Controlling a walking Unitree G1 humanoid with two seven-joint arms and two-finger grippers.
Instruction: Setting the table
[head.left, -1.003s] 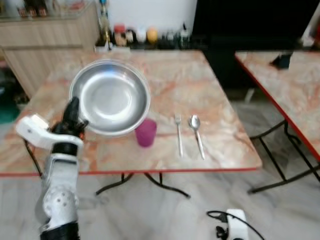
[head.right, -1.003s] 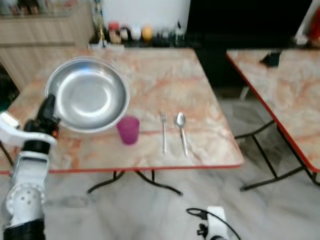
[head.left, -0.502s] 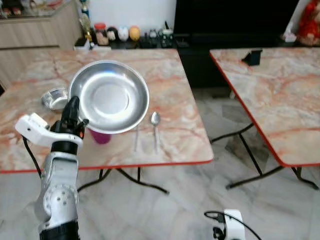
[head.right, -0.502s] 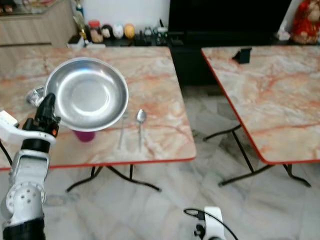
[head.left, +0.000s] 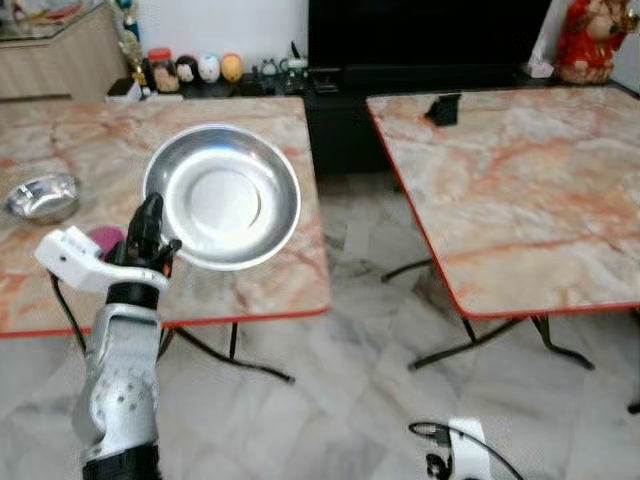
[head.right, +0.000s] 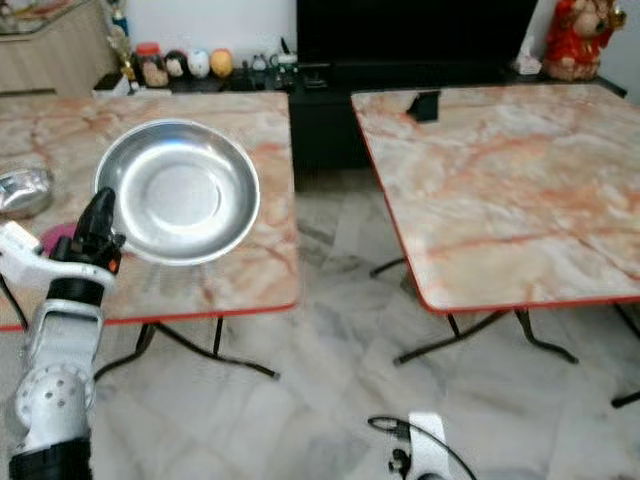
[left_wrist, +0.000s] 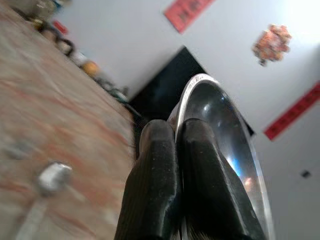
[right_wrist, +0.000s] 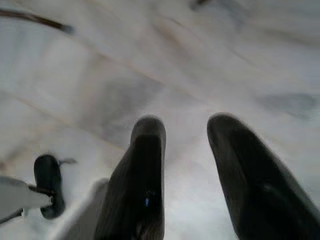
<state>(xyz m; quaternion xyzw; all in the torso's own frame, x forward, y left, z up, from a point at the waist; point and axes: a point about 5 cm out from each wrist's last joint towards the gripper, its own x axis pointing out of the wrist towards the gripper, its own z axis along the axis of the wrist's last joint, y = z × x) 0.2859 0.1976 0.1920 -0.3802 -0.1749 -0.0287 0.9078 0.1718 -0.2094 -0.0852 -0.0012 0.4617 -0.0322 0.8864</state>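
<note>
From the head views, your left pincer (head.left: 150, 232) has the big steel plate (head.left: 222, 196) pinched by its near rim and carries it in the air over the right end of the left desk (head.left: 290, 278), the face tilted toward you. The plate is empty. It is probably light and stiff but slick, and held by one edge it will want to swing, so keep the grip deep on the rim. Near the left edge of that desk sits a small steel bowl (head.left: 42, 196), which looks empty, and a pink cup (head.left: 105, 240) peeks out beside your wrist. The right desk (head.left: 520, 190) has a small dark object (head.left: 443, 108) near its far-left corner.

In the left wrist view, both fingers (left_wrist: 162, 180) are pressed together on the rim.

In the right wrist view, your right pincer (right_wrist: 186, 165) hangs over the floor (right_wrist: 100, 85), fingers apart and holding nothing.
</note>
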